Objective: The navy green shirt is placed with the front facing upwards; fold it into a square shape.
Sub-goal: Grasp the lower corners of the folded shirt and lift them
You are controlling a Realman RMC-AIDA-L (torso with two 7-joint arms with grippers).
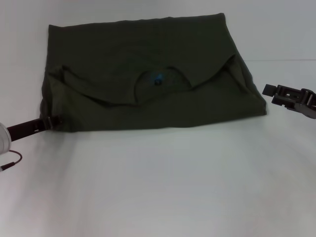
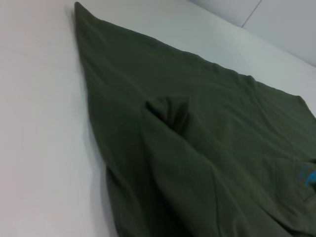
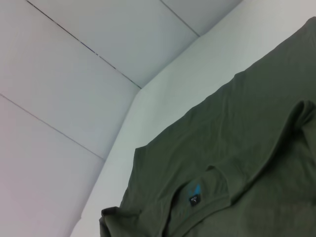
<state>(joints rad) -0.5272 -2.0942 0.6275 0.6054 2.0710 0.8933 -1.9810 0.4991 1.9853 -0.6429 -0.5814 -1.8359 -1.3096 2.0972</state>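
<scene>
The left gripper (image 1: 53,120) sat low at the left edge of the head view, its dark fingers touching the shirt's (image 1: 148,74) near-left corner; whether they pinched the cloth could not be told. The shirt lay on the white table (image 1: 158,187), toward the far side, folded into a wide, roughly rectangular block of plain dark olive-green. It was soft matte cotton, gently creased, with the sleeves and neckline doubled in so curved edges ran across the middle. A small neck label (image 1: 158,79) with a blue mark showed in the neck opening, and appeared again in the right wrist view (image 3: 195,196). The left wrist view showed a folded ridge (image 2: 170,111) raised in the fabric. The right gripper (image 1: 270,91) hovered just beside the shirt's right edge, apart from it, fingers not readable
</scene>
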